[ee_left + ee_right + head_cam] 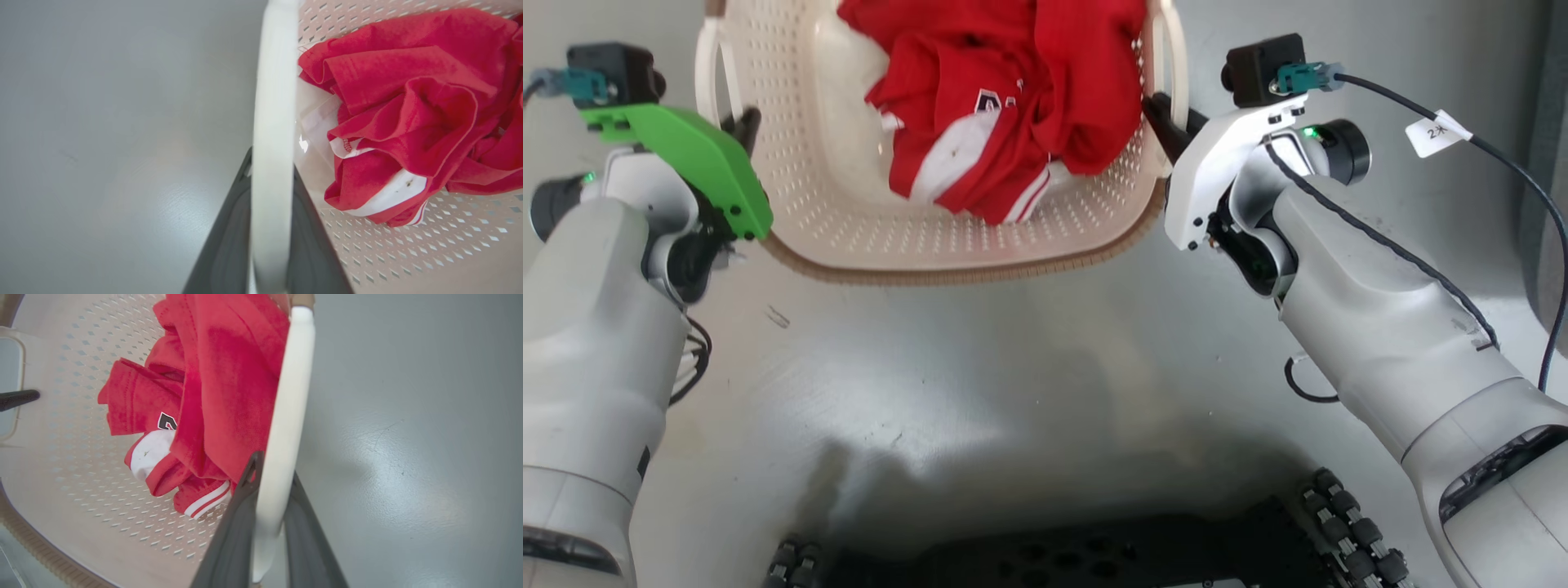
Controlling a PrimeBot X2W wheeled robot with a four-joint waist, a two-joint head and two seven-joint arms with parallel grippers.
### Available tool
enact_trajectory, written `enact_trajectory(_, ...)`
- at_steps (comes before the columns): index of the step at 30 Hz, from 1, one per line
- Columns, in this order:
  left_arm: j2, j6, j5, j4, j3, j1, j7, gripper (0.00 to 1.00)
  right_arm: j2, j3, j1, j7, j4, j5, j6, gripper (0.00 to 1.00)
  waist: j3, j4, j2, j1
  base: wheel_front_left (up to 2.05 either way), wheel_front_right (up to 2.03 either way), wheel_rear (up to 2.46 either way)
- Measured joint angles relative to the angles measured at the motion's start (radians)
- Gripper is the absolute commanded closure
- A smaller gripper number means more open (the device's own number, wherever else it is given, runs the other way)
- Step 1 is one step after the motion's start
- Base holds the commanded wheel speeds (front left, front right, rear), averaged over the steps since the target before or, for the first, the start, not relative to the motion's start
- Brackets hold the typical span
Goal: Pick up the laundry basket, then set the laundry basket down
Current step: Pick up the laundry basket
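so here's where we stood: the laundry basket (947,273) hung out right in front of us, between both arms, over the grey floor (1045,367). honestly we couldn't tell if its bottom was resting on the floor or already clear of it.

the left gripper (745,126) was clamped on the left handle (271,122), one dark finger on each side of the white loop. the right gripper (1168,122) pinched the right handle (286,416) the same way. it made sense to us: the handles sit opposite each other, so a grip on each shares the weight and should keep the basket level. the perforated walls offer nothing good to pinch anyway.

the red jersey (1013,90) with white trim was bunched up more toward the right handle. our guess was that side carries a bit more load, though soft cloth shouldn't weigh much.

we'd say both grips were set for the carry. thin loops can slip, so both arms should move together.
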State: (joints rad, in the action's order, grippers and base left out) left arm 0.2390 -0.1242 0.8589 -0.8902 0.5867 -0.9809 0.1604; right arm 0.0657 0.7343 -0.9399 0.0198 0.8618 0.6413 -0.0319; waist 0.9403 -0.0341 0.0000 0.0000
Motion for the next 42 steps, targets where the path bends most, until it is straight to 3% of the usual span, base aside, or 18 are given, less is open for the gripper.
enact_trajectory(28, -0.001, 0.001, 0.212, -0.025, 0.062, 0.141, 0.122, 1.0, -0.004, 0.083, 0.065, 0.132, 0.11, 0.153, -0.05, 1.0, -0.247, -0.015, 0.0, 0.0, 0.0, 0.0, 0.0)
enact_trajectory(42, -0.003, 0.001, 0.304, -0.048, 0.087, 0.259, 0.176, 1.0, -0.008, 0.128, 0.159, 0.207, 0.13, 0.238, -0.069, 1.0, -0.438, -0.026, 0.0, 0.0, 0.0, 0.0, 0.0)
